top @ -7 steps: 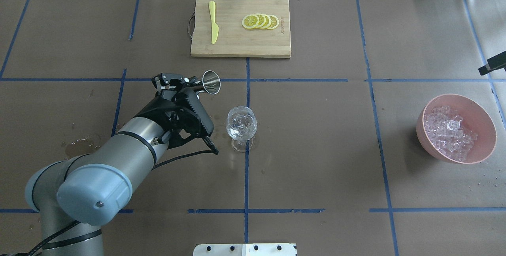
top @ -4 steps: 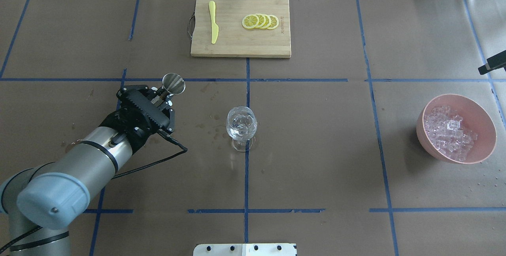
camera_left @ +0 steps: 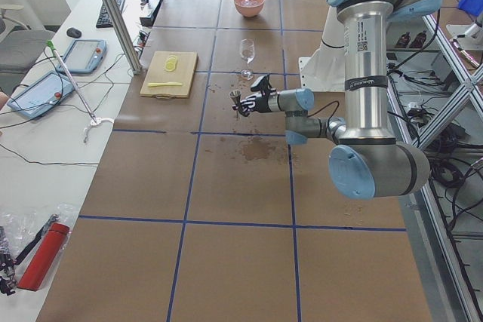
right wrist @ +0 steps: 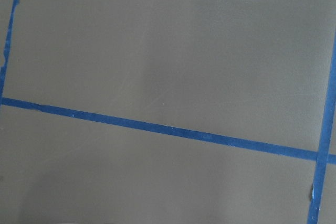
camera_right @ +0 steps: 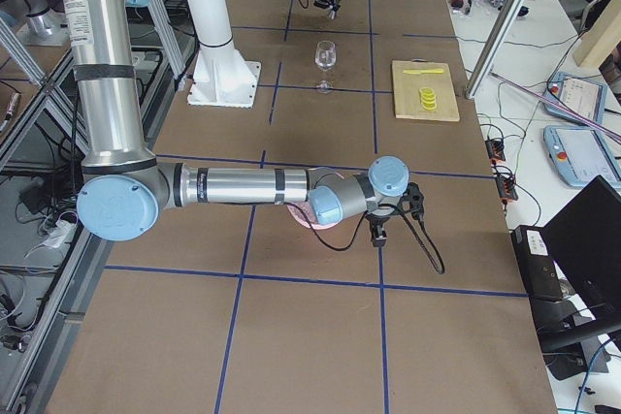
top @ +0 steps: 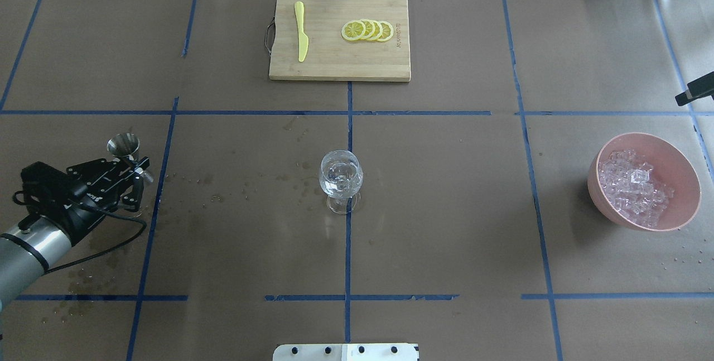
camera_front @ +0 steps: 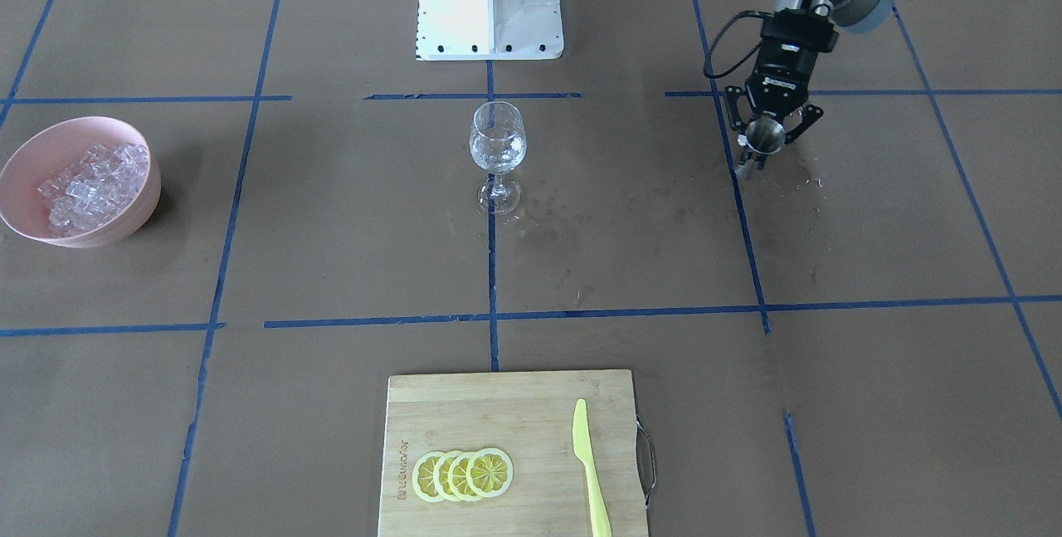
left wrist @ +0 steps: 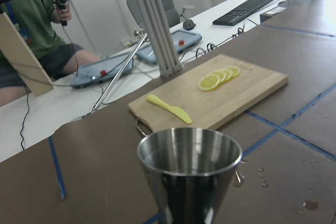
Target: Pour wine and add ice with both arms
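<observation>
My left gripper point(top: 135, 168) is closed on a steel jigger point(left wrist: 189, 177), clamping it at the narrow waist. The jigger's open mouth faces up, and the left wrist view shows no liquid that I can make out inside it. My left arm point(top: 22, 255) enters low at my left edge of the surface point(top: 446, 210), so the jigger sits well apart from the wine glass point(top: 341, 174). Small wet droplets point(top: 195, 179) mark the surface between the jigger and the glass.

The wine glass stands upright at the centre, on a blue tape line point(top: 347, 249). The wine point(top: 340, 182) is a clear content low in the glass, barely distinguishable from the glass itself.

My right gripper point(camera_right: 380, 230) shows only in the right side view, and it is fully open. Its wrist camera shows bare surface and tape lines only. My right arm point(camera_right: 243, 186) stretches out level, its wrist partly covering the pink bowl point(top: 683, 171).

The ice point(top: 633, 185) lies heaped in that bowl, near my right end of the surface and well apart from the glass.

At the far side of the surface lies a wooden cutting board point(top: 334, 65). It carries a row of overlapping lemon slices point(top: 368, 30) and a yellow knife point(top: 301, 32), apart from each other.
</observation>
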